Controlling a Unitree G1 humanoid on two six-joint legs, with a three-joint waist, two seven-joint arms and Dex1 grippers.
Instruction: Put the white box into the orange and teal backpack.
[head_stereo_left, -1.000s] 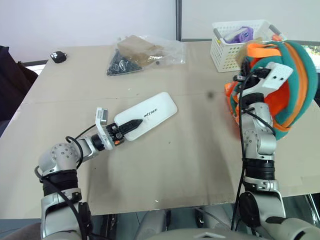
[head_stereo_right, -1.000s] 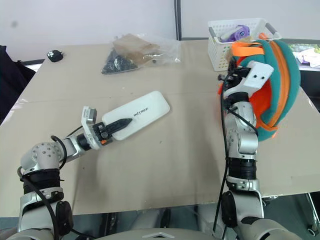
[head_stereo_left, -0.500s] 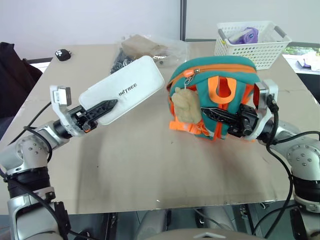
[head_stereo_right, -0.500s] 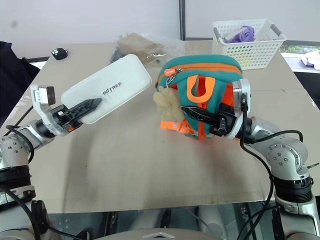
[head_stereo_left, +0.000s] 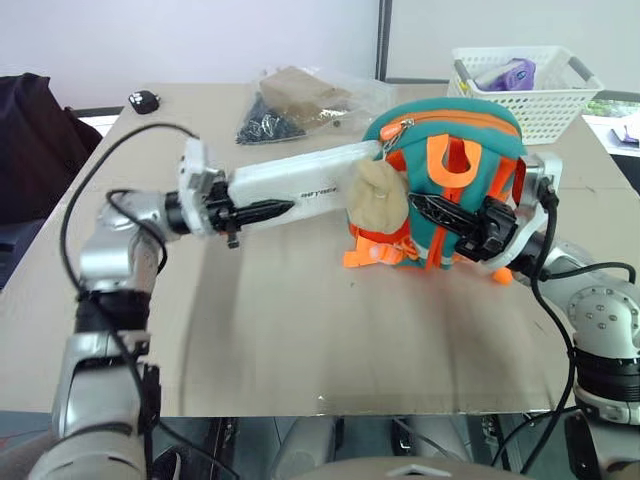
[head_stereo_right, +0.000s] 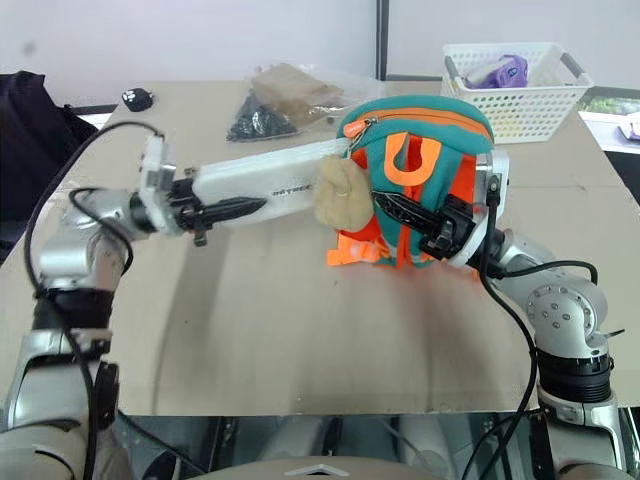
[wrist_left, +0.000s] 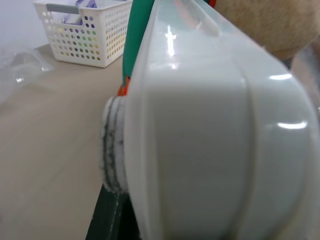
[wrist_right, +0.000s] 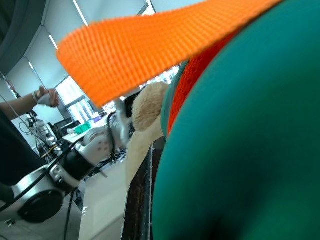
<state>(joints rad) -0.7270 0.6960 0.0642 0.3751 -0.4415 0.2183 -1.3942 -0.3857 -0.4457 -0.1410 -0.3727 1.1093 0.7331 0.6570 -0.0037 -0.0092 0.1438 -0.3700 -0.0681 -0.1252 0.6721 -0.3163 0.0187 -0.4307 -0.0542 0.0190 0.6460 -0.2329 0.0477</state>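
Since half a second ago, your left gripper (head_stereo_left: 262, 210) is rolling the white box (head_stereo_left: 300, 180) edge-on, its far end reaching the backpack's zipper opening. Your right gripper (head_stereo_left: 455, 220) is clamping the orange and teal backpack (head_stereo_left: 455, 150) upright right of the table's (head_stereo_left: 300, 340) middle. Keep the box level, aim under the zipper lip, and clear the plush piece (head_stereo_left: 375, 195).
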